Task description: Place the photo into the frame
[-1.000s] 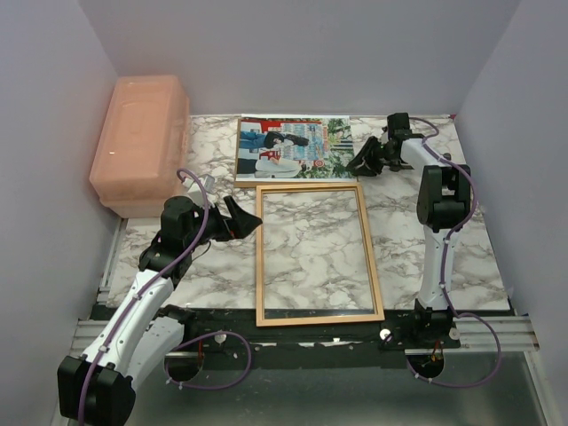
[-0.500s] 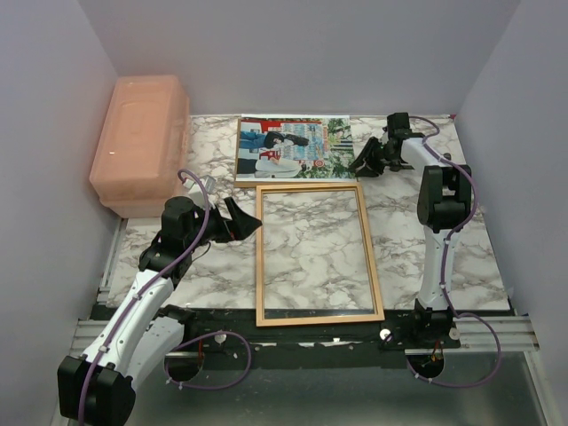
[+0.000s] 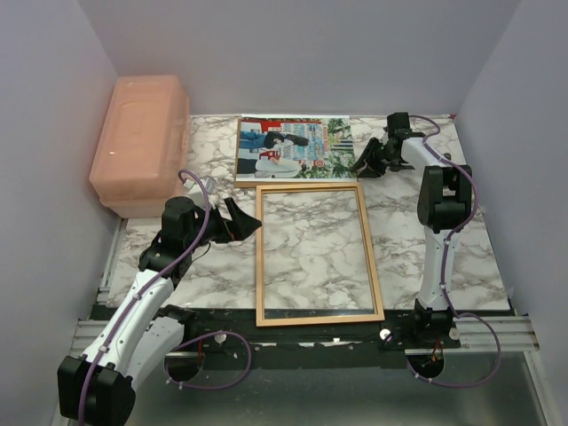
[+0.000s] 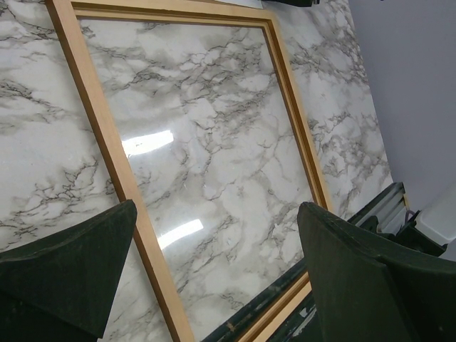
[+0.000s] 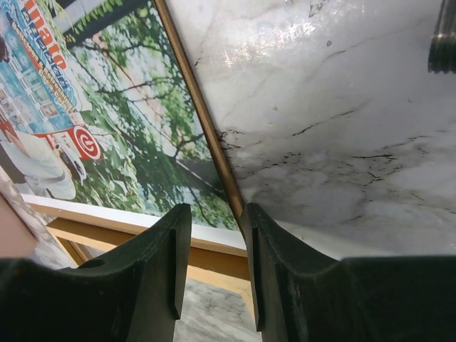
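The photo [image 3: 293,148] lies flat at the back of the marble table, its green foliage end to the right [image 5: 128,121]. The orange-brown frame [image 3: 259,257] lies just in front of it, with the marble showing through it. My right gripper [image 3: 362,163] is low at the photo's near right corner. Its jaws [image 5: 214,214] are partly open and straddle that corner, and the frame's top rail [image 5: 214,262] shows in the gap. My left gripper [image 3: 244,219] hovers by the frame's upper left corner. It is wide open [image 4: 217,210] over the frame's left rail [image 4: 107,135] and holds nothing.
A pink plastic box [image 3: 140,142] stands at the back left against the wall. A thin brown board edge [image 5: 199,121] runs along the photo's right side. Grey walls close in both sides, and a black rail [image 3: 311,342] runs along the near edge.
The right gripper has shifted very slightly at the photo's right corner. The left arm, photo and frame have not moved.
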